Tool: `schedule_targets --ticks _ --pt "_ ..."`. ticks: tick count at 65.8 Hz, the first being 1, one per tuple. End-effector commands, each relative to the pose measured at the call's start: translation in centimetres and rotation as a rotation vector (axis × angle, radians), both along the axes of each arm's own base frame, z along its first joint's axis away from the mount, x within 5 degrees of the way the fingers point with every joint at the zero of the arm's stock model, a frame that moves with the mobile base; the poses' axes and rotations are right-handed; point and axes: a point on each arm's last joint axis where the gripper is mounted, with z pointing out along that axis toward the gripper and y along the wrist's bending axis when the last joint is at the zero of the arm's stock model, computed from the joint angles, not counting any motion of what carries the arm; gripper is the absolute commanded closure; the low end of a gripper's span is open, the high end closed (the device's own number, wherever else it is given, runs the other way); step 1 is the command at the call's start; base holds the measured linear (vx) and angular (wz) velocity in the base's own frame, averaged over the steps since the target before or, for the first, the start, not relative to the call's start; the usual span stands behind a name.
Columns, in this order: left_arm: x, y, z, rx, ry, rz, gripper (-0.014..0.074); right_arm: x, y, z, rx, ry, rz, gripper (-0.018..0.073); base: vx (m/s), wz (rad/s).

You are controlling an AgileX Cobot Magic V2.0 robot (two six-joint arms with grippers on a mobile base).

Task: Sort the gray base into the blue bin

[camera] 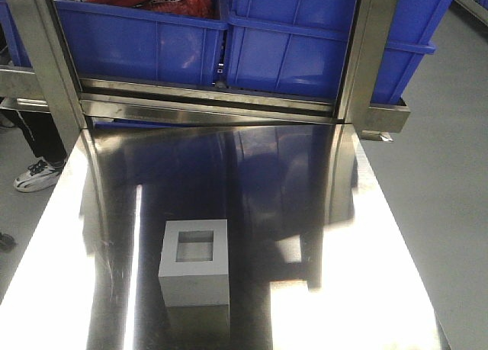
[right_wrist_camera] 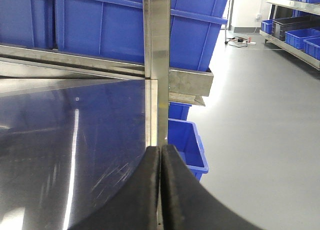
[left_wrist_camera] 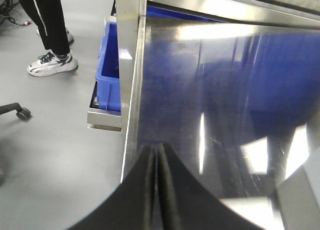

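The gray base (camera: 194,262) stands on the shiny steel table (camera: 320,213), near its front edge and a little left of centre, with its square recessed pocket facing up. Two large blue bins line the shelf beyond the table's far edge; the right one (camera: 305,52) shows no contents, and the left one (camera: 137,45) holds red and black items. Neither gripper shows in the front view. My left gripper (left_wrist_camera: 159,147) is shut and holds nothing, over the table's left edge. Over the table's right edge, my right gripper (right_wrist_camera: 161,147) is also shut and holds nothing.
Steel frame posts (camera: 46,68) (camera: 366,52) rise at both far corners of the table. Smaller blue bins sit low beside the table on the left (left_wrist_camera: 110,74) and the right (right_wrist_camera: 187,145). A person's legs and sneakers (left_wrist_camera: 52,63) are on the floor to the left.
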Motion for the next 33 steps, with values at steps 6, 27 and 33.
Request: schedule_targets --ticks 6,27,33 --pt "0.52 -0.04 1.61 -0.016 -0.076 0.003 0.057 0.01 0.01 0.25 -0.011 -0.072 0.0 0.0568 0.0 0.0" --pt "0.44 -0.03 1.81 -0.013 -0.051 0.003 0.0313 0.01 0.01 0.25 -0.011 -0.072 0.0 0.0568 0.0 0.0" --pt "0.44 -0.03 1.82 -0.013 -0.052 0.003 0.023 0.01 0.01 0.25 -0.011 -0.072 0.0 0.0568 0.0 0.0"
